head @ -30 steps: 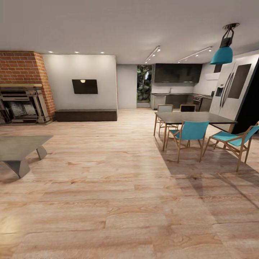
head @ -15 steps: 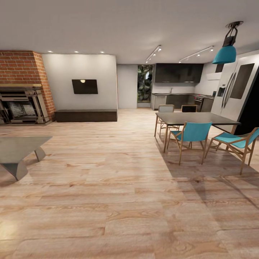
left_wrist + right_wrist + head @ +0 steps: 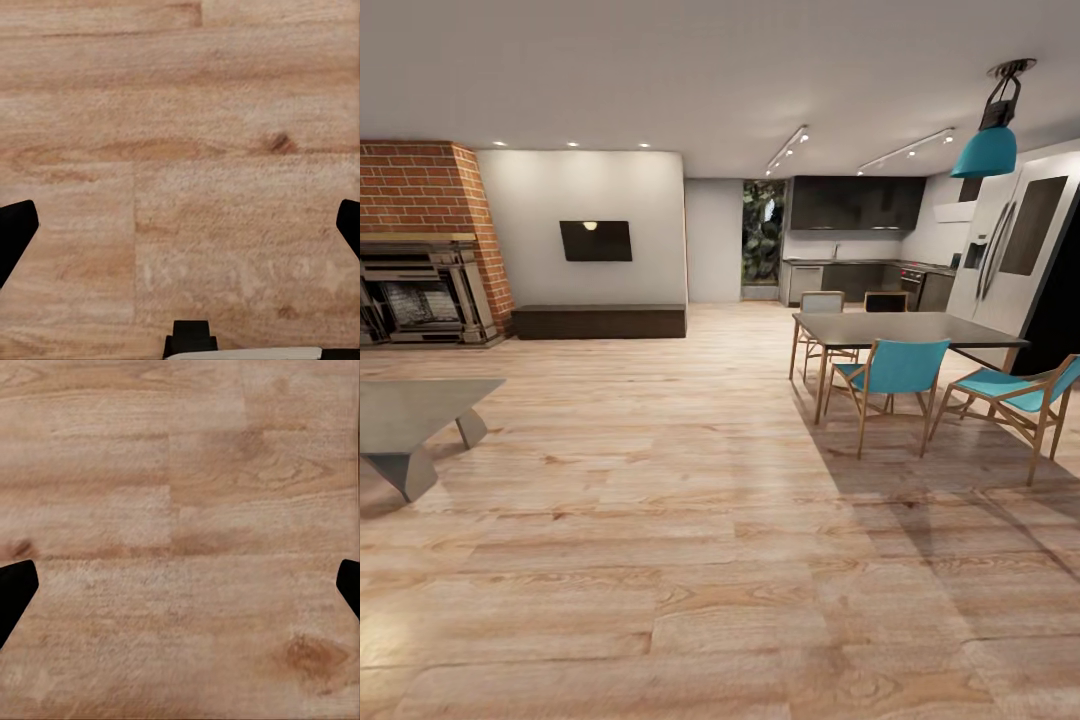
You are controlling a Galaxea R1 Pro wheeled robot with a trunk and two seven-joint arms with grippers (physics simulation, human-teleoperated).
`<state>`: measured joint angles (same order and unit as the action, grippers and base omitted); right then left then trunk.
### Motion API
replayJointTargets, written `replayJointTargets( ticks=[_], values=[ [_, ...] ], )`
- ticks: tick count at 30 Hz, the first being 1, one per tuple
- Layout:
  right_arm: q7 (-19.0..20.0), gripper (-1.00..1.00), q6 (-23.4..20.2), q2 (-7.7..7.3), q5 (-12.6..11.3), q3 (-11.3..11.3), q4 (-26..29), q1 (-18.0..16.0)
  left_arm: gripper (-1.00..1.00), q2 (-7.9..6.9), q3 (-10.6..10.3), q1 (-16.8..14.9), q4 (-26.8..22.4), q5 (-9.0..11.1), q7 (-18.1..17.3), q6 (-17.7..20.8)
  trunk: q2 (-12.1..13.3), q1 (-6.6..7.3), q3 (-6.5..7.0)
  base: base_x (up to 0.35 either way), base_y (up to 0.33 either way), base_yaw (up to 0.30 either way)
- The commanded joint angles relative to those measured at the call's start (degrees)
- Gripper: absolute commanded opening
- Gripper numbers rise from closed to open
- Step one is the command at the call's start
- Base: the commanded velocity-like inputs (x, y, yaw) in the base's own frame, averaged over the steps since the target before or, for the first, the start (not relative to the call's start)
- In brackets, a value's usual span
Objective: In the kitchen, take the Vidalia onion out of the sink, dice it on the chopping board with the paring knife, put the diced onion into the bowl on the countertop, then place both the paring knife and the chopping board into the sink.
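Observation:
I am in a living room with wooden floor, far from the kitchen. The kitchen's countertop (image 3: pixel 848 263) is a thin grey strip over dark cabinets at the back right, too small to make out a sink, board, knife, bowl or onion. In the left wrist view my left gripper (image 3: pixel 180 225) is open, its black fingertips (image 3: pixel 15 232) wide apart over bare floor planks. My right gripper (image 3: pixel 180 585) is likewise open above the floor, with its fingertips (image 3: pixel 15 589) at the picture's edges and nothing between them.
A dark dining table (image 3: pixel 905 327) with teal chairs (image 3: pixel 892 370) stands at the right, before a tall fridge (image 3: pixel 1015 250). A grey coffee table (image 3: pixel 410 415) sits at the left, a brick fireplace (image 3: pixel 425 240) behind it. Wide floor (image 3: pixel 690 450) runs between them toward the kitchen.
The whole head view crept slightly forward a second ago, so the camera moved; over the last half second it holds still.

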<state>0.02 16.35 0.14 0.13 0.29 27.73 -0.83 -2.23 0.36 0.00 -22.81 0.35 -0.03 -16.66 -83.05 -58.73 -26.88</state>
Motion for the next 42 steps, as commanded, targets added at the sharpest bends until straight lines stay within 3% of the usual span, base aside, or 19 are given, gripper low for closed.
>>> replayJointTargets(
  ticks=[1, 7, 42],
  values=[
    [0.0, 1.00, 1.7, 0.03, 0.0, 0.1, -0.2, 0.0, 1.00, -0.11, 0.0, 0.0, 0.0, 0.1, -0.1, -0.3, 0.0, 0.00, -0.05, 0.000, 0.000, 0.000],
    [-0.1, 1.00, 7.0, 0.16, 0.0, 0.1, -3.1, 0.0, 1.00, -0.26, 0.0, 0.0, 0.0, 0.1, -0.1, -0.5, 0.0, 0.00, -0.05, 0.008, 0.000, 0.000],
    [-0.1, 1.00, 7.6, 0.12, 0.0, -0.1, -3.6, 0.0, 1.00, -0.31, -0.1, 0.0, 0.1, -0.1, -0.1, -0.6, 0.0, 0.00, -0.05, 0.202, 0.000, 0.000]
  ],
)
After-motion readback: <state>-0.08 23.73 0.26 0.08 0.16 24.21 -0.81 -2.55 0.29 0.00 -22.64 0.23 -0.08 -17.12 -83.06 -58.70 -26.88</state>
